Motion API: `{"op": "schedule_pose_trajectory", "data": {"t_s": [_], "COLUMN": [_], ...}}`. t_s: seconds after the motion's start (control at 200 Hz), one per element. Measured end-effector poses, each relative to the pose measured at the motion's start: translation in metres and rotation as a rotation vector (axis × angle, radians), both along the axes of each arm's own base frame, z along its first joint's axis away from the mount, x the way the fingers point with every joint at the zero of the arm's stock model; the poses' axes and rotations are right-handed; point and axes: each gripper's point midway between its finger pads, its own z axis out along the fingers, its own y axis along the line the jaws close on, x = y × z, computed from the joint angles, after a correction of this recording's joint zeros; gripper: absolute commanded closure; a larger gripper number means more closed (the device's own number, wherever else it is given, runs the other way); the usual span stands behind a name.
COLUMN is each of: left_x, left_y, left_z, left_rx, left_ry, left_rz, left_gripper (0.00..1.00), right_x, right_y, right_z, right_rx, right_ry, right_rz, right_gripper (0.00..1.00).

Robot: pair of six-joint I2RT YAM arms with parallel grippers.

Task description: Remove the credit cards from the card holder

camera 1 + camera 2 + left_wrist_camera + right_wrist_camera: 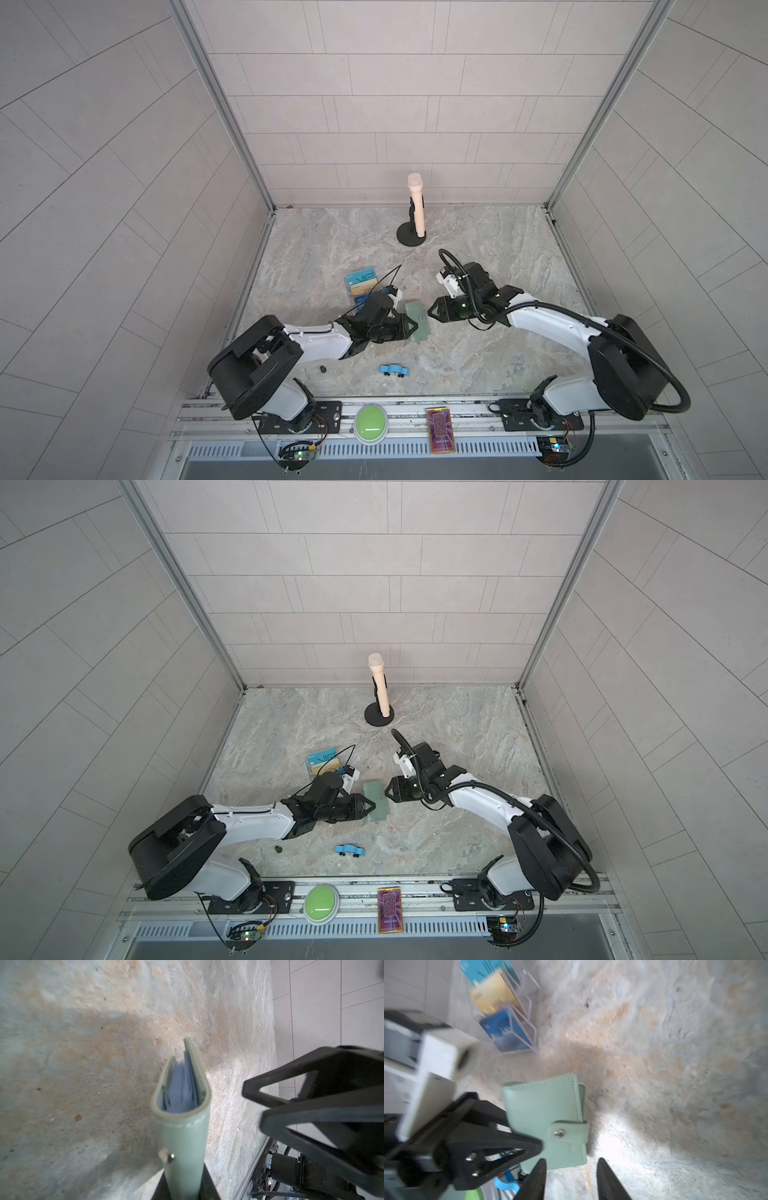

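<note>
Stand of clear acrylic point(525, 980) sits off to the lft w/ printed teal, gold & blue cards in its tiers. Not my job, so I leave it.

Next over is my lft gripper point(411, 326). Its jaws are clamped on the card holder point(417, 319), one finger each side of the cover at the rounded spine end, per both wrist views. Holder's mid-table over the marble top point(332, 237), held on edge btwn my two arms. Can't tell if its low edge touches the top.

Thru the lft wrist cam I look down btwn the mint covers & see the credit cards point(180, 1088) as pale-blue edges packed inside. No tan one visible from here. Snap tab point(569, 1132) wraps the open side & looks buttoned, so I reckon nothing's out yet.

Rt of that is my rt gripper point(571, 1159): fingers apart, nothing btwn them, tips just short of the holder's tab side.

Handling, my guess:
- **Holder:** it's light w/ soft, padded covers, so a hard squeeze mid-cover would bow it & pinch the cards in. Best lft hold is by the spine, where it's stiffest.
- **Tab:** it's small & floppy. Rt should nip its free end & peel it off the stud w/ lft bracing.
- **Cards:** prob. thin, stiff & slick, & the pockets likely cling. Take each by its exposed edge & pull straight out, no twist.
</note>
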Motion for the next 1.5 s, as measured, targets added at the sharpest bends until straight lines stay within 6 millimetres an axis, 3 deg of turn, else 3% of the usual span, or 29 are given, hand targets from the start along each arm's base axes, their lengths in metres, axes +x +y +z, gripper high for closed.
{"op": "schedule_pose_trajectory", "data": {"t_s": [0.115, 0.39, 0.526, 0.851, 1.502], "left_x": [0.004, 0.008, 0.009, 0.007, 0.010], "left_y": [-0.003, -0.001, 0.002, 0.008, 0.017], "left_z": [0.017, 0.051, 0.060, 0.071, 0.077], "left_rx": [-0.024, -0.047, -0.045, -0.029, -0.006], "left_ry": [-0.046, -0.164, -0.205, -0.251, -0.282], "left_rz": [-0.005, -0.019, -0.024, -0.023, 0.009], "left_gripper": [0.95, 0.96, 0.95, 0.96, 0.93], "right_x": [0.006, 0.009, 0.011, 0.007, 0.012], "right_y": [0.004, 0.013, 0.021, 0.036, 0.043], "right_z": [0.025, 0.043, 0.052, 0.040, 0.046], "right_rx": [0.026, 0.050, 0.072, 0.068, -0.017], "right_ry": [-0.053, -0.060, -0.065, -0.023, -0.064], "right_rz": [0.013, 0.025, 0.039, 0.060, 0.068], "right_gripper": [0.49, 0.50, 0.57, 0.62, 0.80]}}
